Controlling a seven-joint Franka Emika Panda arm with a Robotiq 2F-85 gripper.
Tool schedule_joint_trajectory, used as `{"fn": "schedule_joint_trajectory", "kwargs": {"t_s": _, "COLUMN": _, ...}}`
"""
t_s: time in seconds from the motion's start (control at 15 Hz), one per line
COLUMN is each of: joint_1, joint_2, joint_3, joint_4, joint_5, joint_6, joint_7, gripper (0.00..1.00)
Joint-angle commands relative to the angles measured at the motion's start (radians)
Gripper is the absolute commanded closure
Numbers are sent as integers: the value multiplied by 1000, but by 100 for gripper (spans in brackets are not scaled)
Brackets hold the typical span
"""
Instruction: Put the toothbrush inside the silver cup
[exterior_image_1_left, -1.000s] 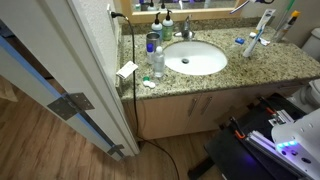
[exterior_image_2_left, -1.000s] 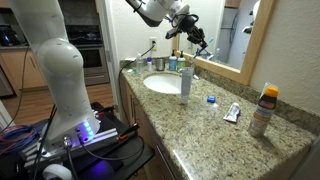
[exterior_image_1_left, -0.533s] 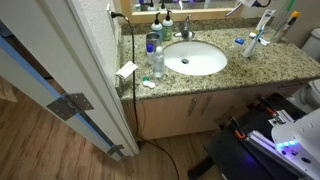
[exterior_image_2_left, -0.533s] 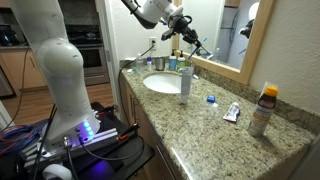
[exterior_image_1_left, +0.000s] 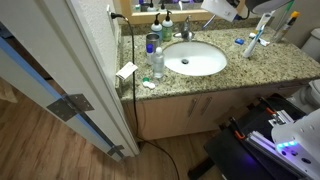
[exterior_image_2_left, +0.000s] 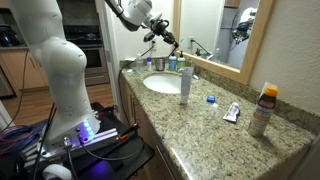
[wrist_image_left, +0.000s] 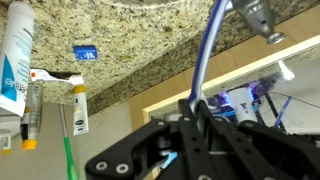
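**Toothbrush held to the side of the silver cup, not yet over it**

In an exterior view the gripper hangs over the counter, closed on the thin toothbrush. The silver cup stands off to one side, beside the sink. In an exterior view the clear bottle stands near the cup, so the descent should be straight down. In the wrist view the gripper is closed round a slim handle and no cup shows. I would centre the brush's lower end over the mouth before releasing.
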Motion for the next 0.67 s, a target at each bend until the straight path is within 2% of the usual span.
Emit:
{"fn": "schedule_joint_trajectory", "kwargs": {"t_s": 0.0, "joint_1": 0, "joint_2": 37, "joint_3": 24, "joint_4": 27, "joint_5": -60, "joint_6": -2, "joint_7": 34, "gripper": 97}}
{"fn": "schedule_joint_trajectory", "kwargs": {"t_s": 0.2, "joint_1": 62, "joint_2": 83, "joint_3": 90, "joint_4": 66, "joint_5": -139, "joint_6": 69, "joint_7": 87, "gripper": 97}}
{"fn": "schedule_joint_trajectory", "kwargs": {"t_s": 0.27, "joint_1": 86, "joint_2": 116, "joint_3": 117, "joint_4": 104, "joint_5": -170, "joint_6": 67, "joint_7": 109, "gripper": 97}}
{"fn": "schedule_joint_trajectory", "kwargs": {"t_s": 0.4, "joint_1": 131, "joint_2": 197, "joint_3": 159, "joint_4": 199, "joint_5": -164, "joint_6": 53, "joint_7": 107, "gripper": 97}}
{"fn": "schedule_joint_trajectory", "kwargs": {"t_s": 0.47, "joint_1": 110, "joint_2": 105, "joint_3": 134, "joint_4": 99, "joint_5": -140, "joint_6": 56, "joint_7": 97, "gripper": 97}}
{"fn": "schedule_joint_trajectory", "kwargs": {"t_s": 0.53, "joint_1": 129, "joint_2": 125, "joint_3": 147, "joint_4": 122, "joint_5": -136, "joint_6": 47, "joint_7": 103, "gripper": 90}}
{"fn": "schedule_joint_trajectory", "kwargs": {"t_s": 0.6, "joint_1": 133, "joint_2": 129, "joint_3": 148, "joint_4": 124, "joint_5": -136, "joint_6": 44, "joint_7": 103, "gripper": 90}}
